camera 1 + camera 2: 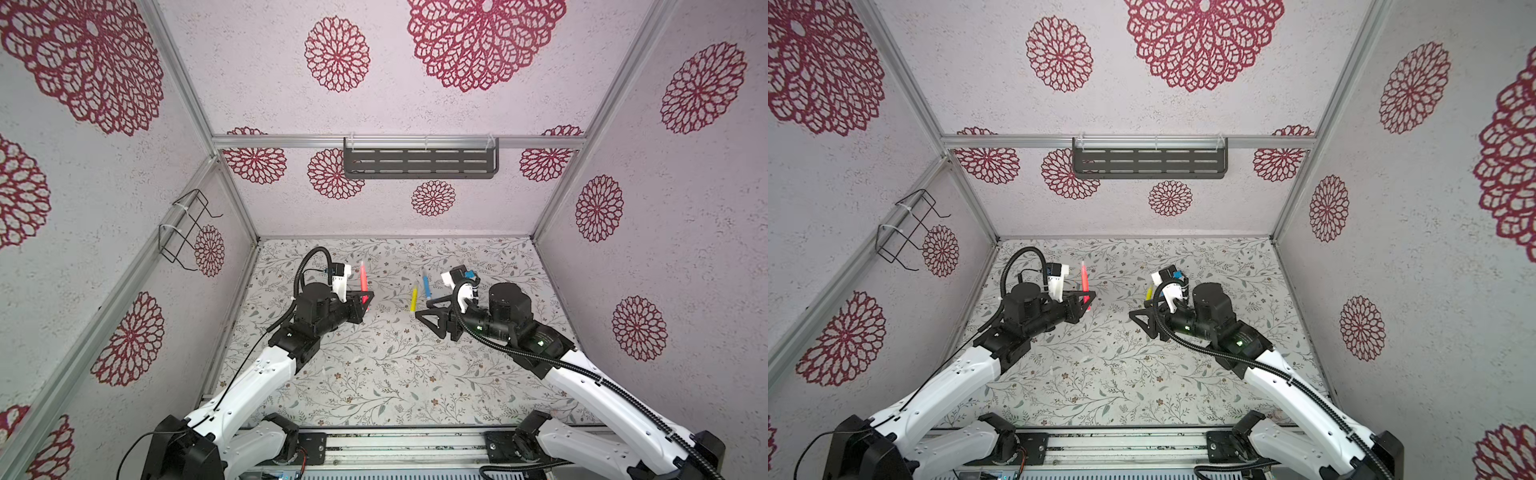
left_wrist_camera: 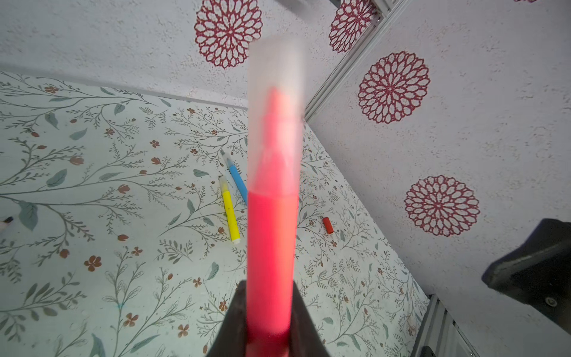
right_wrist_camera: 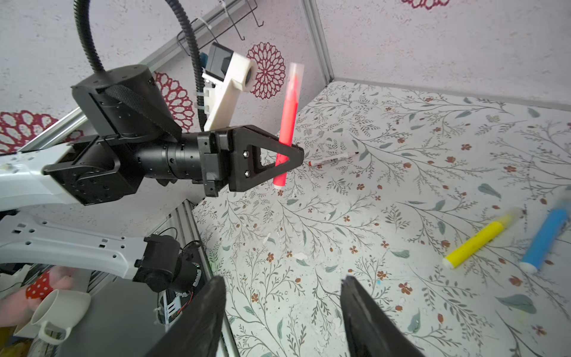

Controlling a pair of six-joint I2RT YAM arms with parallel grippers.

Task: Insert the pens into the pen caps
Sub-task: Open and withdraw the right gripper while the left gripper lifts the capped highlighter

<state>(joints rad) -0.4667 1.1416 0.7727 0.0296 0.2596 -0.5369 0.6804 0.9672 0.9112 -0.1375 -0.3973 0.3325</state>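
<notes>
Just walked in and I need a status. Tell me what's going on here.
The left gripper is shut on the pink-red pen, held upright above the table with a clear cap over its tip. The right gripper is open and empty, near the yellow pen and blue pen lying on the table. A white pen and a loose red cap also lie there, untouched.

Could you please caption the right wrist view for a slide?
Left end effector clamps clear-capped pink-red marker pen nearly upright; yellow pen and blue pen lie on floral tabletop.
</notes>
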